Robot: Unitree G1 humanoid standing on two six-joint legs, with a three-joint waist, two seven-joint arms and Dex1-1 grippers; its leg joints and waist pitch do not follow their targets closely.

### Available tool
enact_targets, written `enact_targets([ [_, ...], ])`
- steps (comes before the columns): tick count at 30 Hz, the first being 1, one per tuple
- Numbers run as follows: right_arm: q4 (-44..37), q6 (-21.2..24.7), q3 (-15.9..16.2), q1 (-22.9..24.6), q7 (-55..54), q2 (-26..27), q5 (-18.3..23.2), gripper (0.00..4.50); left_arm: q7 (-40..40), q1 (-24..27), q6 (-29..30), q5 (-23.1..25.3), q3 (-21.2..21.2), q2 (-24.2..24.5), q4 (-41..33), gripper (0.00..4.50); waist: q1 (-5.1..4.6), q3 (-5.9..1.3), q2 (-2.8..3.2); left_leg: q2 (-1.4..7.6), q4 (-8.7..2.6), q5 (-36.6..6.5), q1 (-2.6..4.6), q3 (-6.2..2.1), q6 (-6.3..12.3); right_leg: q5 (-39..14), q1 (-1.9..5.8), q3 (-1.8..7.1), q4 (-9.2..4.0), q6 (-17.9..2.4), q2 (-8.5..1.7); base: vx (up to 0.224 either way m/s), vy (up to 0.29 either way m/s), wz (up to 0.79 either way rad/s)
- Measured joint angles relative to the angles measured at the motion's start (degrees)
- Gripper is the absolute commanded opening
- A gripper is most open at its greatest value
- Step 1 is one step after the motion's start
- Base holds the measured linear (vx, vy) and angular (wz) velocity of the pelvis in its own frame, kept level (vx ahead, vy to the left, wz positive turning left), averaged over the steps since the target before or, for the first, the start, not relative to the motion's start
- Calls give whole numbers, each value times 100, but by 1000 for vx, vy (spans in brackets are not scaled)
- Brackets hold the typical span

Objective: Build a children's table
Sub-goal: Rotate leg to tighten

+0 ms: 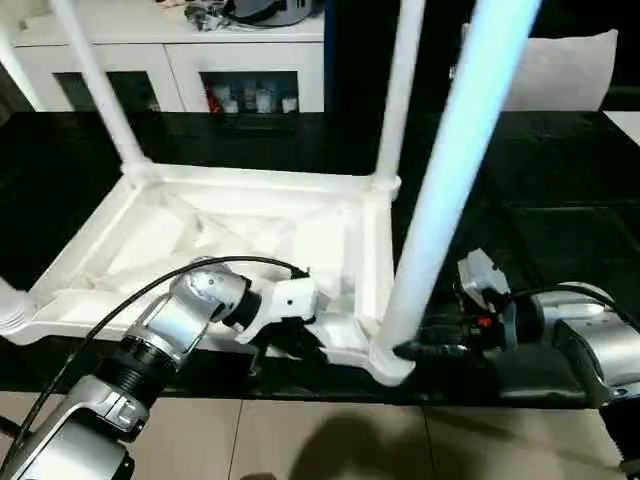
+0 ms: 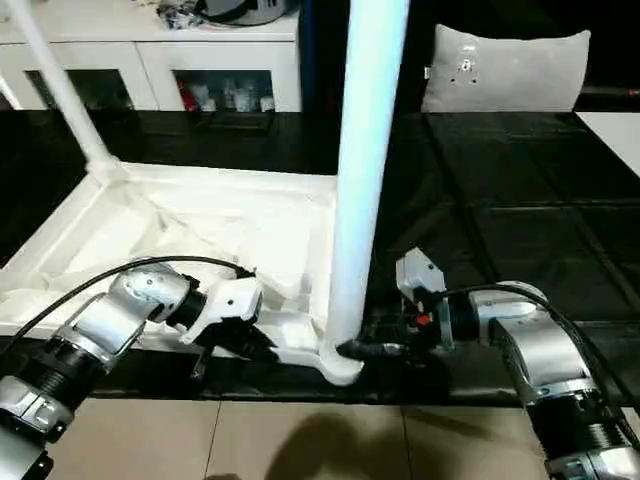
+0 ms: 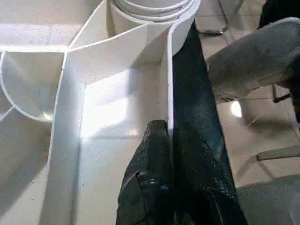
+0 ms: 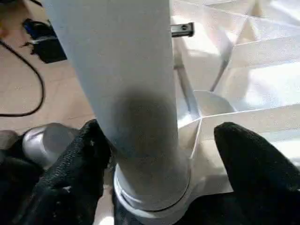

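The children's table lies upside down on a black surface, its ribbed white top facing up. Four white legs stand in corner sockets: a far left leg, a far right leg, a near left leg and a near right leg. My left gripper is shut on the thin front rim wall of the top, just left of the near right socket. My right gripper is open around the base of the near right leg. One finger touches the leg; the other finger stands apart from it.
The black surface extends to the right and behind the top. A white cabinet with glass doors stands at the back and a grey cushion at the back right. Beige tiled floor runs along the near edge.
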Motion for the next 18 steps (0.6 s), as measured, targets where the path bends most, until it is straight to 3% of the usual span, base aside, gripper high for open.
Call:
enact_targets([
  [11, 32, 189, 135, 1, 309, -1, 134, 261, -85, 0, 42, -20, -74, -15, -78, 0, 54, 0, 0, 0, 0, 0, -1, 0, 0, 0, 0, 0, 1, 0, 1, 0, 0, 0],
  [18, -24, 396, 41, 103, 182, 99, 224, 209, 15, 24, 105, -56, 19, -106, -43, 0, 60, -1, 1, 0, 0, 1, 0, 0, -1, 0, 3, 0, 2, 0, 1, 0, 0, 0],
])
